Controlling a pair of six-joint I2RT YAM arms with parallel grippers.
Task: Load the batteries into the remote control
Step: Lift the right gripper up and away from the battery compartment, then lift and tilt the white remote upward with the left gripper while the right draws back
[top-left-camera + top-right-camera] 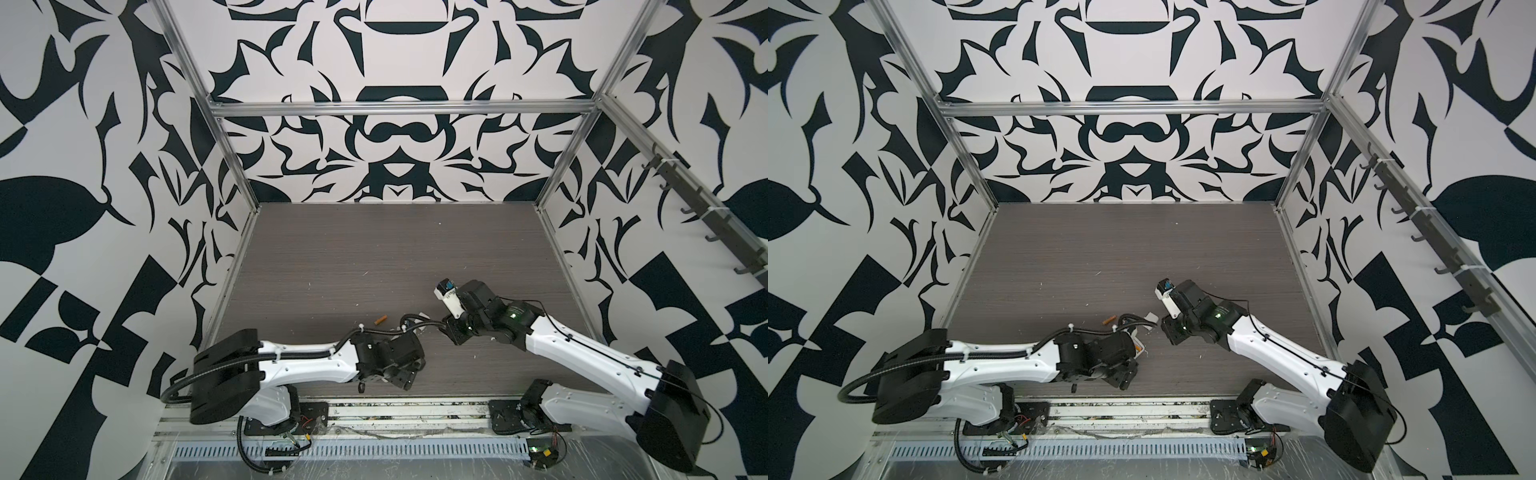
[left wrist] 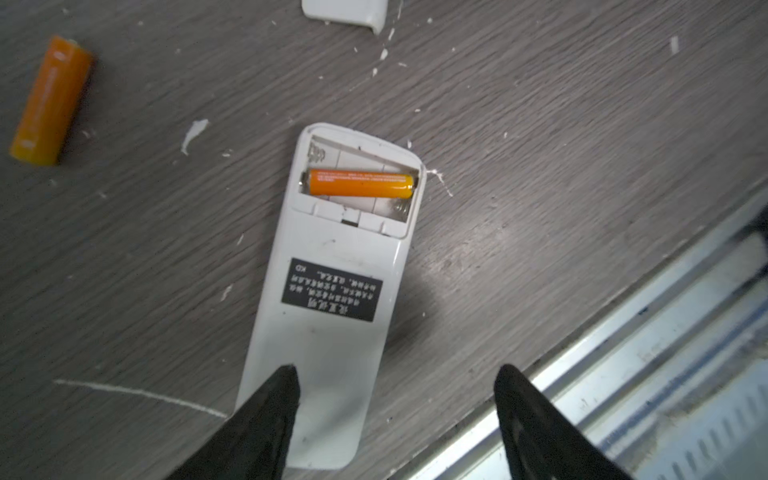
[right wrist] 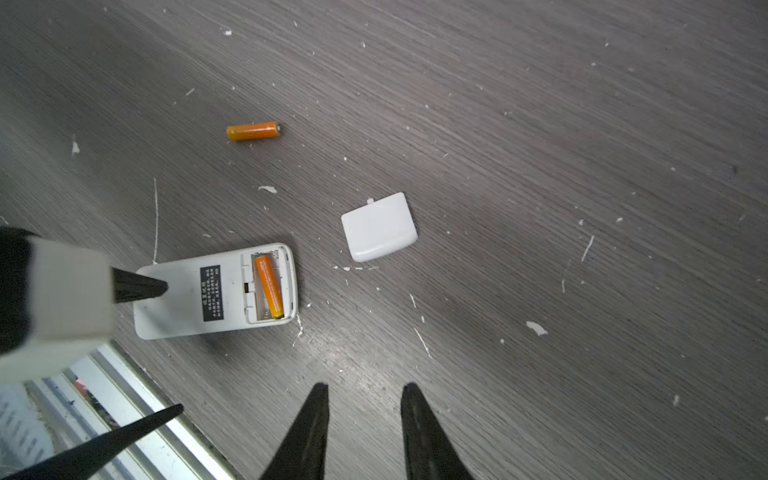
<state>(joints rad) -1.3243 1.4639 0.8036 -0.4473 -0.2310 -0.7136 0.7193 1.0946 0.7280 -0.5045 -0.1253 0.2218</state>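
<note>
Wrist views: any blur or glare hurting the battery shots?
Left wrist: loose battery soft, out of focus; the seated battery sharp in the remote. Right wrist: both sharp; glare patch on the table beside the remote, arm housing blurred at the edge.

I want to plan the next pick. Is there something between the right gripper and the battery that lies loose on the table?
Nothing visible blocks it. In the right wrist view the loose battery lies alone on bare table, beyond the right gripper, whose jaws stand apart and empty. The remote control and the detached cover lie to either side of that line.
</note>
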